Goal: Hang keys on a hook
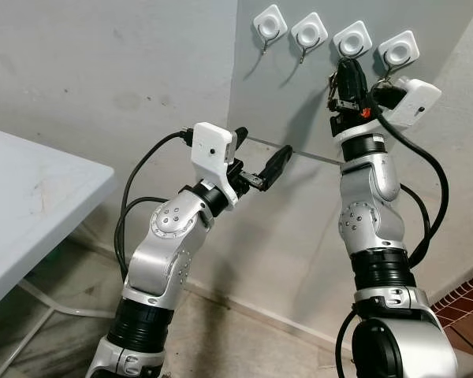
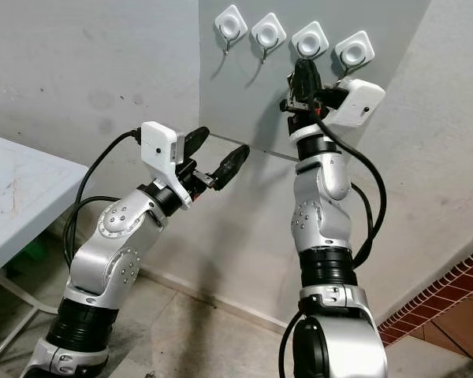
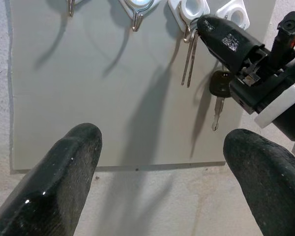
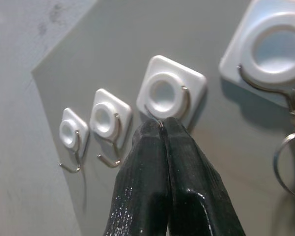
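Four white hooks sit in a row on a grey panel [image 1: 284,102] on the wall. My right gripper [image 4: 160,125] is raised to the third hook [image 1: 352,38], its fingers shut, tips touching that hook's wire. A black-headed key [image 3: 217,93] hangs under the fourth hook [image 1: 399,51], and its ring [image 4: 287,164] shows beside my right fingers. Thin metal keys hang down from the third hook. My left gripper [image 1: 266,140] is open and empty, held lower and to the left of the panel.
The first hook [image 1: 270,24] and the second hook [image 1: 309,31] carry nothing. A white table [image 1: 31,197] stands at the left. The wall turns a corner at the right, with red brick-pattern tiles along its foot.
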### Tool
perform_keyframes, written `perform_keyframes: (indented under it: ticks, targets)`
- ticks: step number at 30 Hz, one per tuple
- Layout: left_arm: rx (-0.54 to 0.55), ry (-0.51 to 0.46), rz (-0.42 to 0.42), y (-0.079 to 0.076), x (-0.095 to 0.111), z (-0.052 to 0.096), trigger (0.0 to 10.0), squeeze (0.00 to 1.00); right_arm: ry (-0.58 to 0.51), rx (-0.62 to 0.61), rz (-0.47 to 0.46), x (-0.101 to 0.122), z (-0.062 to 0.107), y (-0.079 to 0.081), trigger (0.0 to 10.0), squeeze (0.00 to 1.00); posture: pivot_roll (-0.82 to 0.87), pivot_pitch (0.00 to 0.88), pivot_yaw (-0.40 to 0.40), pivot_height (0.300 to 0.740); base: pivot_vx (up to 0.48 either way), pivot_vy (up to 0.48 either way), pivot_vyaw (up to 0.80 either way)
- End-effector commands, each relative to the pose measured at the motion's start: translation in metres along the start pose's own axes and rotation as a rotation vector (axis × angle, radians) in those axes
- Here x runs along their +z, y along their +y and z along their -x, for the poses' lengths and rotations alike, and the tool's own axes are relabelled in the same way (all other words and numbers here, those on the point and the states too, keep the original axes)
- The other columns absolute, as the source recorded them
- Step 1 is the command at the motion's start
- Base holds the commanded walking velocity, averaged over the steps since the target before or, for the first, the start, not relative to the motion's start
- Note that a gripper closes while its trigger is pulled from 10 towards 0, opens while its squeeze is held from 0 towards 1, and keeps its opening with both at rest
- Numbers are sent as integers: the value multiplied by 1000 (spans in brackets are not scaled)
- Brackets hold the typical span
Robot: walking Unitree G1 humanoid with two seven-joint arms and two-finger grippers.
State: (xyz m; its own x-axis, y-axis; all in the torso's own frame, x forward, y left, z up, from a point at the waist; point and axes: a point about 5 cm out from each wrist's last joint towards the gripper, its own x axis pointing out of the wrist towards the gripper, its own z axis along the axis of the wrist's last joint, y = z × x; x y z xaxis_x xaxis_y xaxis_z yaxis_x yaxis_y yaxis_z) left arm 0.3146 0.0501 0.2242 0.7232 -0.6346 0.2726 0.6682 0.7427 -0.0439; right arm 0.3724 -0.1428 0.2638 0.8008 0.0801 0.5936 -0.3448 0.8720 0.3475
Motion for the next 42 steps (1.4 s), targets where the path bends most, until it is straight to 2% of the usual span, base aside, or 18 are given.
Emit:
perform_keyframes:
  ticks: [1,12,25,26,42]
  targets:
    - [-12,-10,-1,-3,4,-1,10000,0,-14,-5,-25,4,-5,1,10000,0,28,48,-65,714,0,0,0]
    - [-11,-12,4,-4,4,0,10000,0,-9,-74,-204,3,-6,-5,10000,0,28,55,-65,714,0,0,0]
    - [-5,-13,13,-4,5,0,10000,0,1,-112,-359,-1,-5,-7,10000,0,29,61,-66,714,0,0,0]
    - [-4,-13,13,-4,5,0,10000,0,4,-125,-419,-3,-5,-7,10000,0,29,63,-65,714,0,0,0]
    - [1,-11,19,-5,5,0,10000,0,-13,-94,-496,-7,3,-5,10000,0,30,67,-66,714,0,0,0]
